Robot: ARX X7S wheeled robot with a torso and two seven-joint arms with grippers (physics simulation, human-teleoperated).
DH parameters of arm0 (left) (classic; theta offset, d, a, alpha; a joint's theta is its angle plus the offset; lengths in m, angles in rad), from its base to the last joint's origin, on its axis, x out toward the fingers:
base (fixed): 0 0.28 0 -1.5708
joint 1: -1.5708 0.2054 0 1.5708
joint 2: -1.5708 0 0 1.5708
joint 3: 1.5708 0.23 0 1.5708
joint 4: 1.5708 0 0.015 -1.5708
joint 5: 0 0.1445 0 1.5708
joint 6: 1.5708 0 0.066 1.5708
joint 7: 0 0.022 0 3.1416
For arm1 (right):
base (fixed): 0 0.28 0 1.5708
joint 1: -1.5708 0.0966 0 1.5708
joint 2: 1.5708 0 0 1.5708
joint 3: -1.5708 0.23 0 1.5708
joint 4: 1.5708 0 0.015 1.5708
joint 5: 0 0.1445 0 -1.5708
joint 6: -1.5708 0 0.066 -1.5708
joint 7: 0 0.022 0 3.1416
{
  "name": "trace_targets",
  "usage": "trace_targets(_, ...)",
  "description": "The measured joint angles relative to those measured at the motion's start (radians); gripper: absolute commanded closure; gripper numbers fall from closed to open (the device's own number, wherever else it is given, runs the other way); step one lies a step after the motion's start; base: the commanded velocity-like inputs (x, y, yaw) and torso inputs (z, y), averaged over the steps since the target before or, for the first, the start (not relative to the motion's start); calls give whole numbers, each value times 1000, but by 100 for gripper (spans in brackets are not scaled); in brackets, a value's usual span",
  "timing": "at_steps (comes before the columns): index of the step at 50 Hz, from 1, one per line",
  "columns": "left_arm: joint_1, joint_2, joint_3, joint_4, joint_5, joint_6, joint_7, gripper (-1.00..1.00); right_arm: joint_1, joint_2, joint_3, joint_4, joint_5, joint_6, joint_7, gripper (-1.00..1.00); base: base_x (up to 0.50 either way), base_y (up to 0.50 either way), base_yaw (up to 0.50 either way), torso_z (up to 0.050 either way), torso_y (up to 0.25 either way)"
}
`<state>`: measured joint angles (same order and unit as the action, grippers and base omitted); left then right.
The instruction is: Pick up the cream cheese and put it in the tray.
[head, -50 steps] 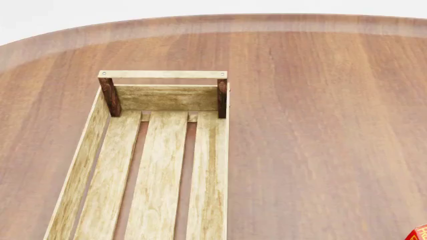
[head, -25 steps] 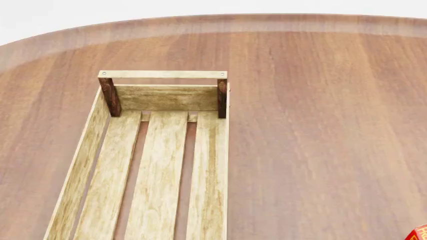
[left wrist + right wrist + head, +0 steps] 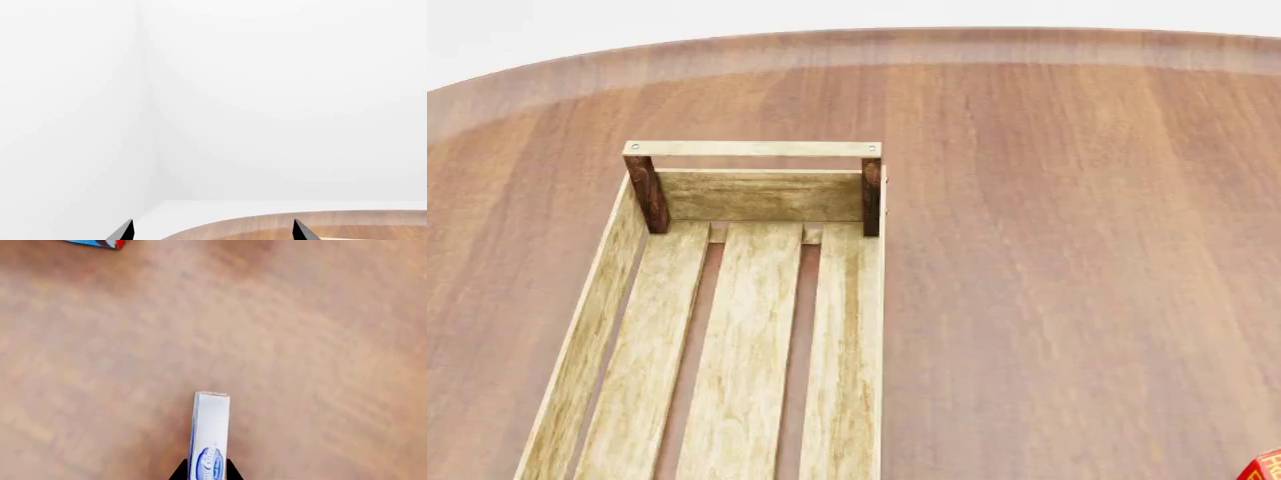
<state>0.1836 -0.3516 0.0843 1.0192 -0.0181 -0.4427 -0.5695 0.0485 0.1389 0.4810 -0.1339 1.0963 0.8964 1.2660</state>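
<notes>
Gripping, it seems, the cream cheese (image 3: 209, 435) edgewise, right claw (image 3: 205, 471) nearly closed.

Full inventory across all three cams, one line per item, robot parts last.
table: 1, brown wood with a rounded far edge, under everything.
tray: 1, light-wood slatted crate with dark brown corner posts, on the table at the left of the head view, nothing inside the part in view.
cream cheese: 1, white and pale-blue box with a dark blue oval logo, between the right end effector's fingertips, seen only in the right wrist view.
red box: 1, only a corner shows, at the lower right edge of the head view.
blue and red item: 1, cut off by the frame edge in the right wrist view, type unclear.
left end effector: black fingertips apart, nothing between them, facing a white wall.
right end effector: black fingertips on either side of the cream cheese.
</notes>
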Motion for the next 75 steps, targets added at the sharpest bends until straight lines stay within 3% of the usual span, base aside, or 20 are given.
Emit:
trace_targets(12, 0, -3, 1, -3, -4, 5, -4, -100, -9, 0, -1, -22, 8, -15, 10, 100, 0, 0, 0, 0, 0)
trace_targets(38, -3, -8, 5, -5, -7, 3, -12, -100, -64, 26, 46, -417, 142, 6, 133, 100, 0, 0, 0, 0, 0)
trace_targets(75, -7, -16, 15, -11, -12, 2, -23, -100, 52, 240, -62, -817, 196, 99, 150, 100, 0, 0, 0, 0, 0)
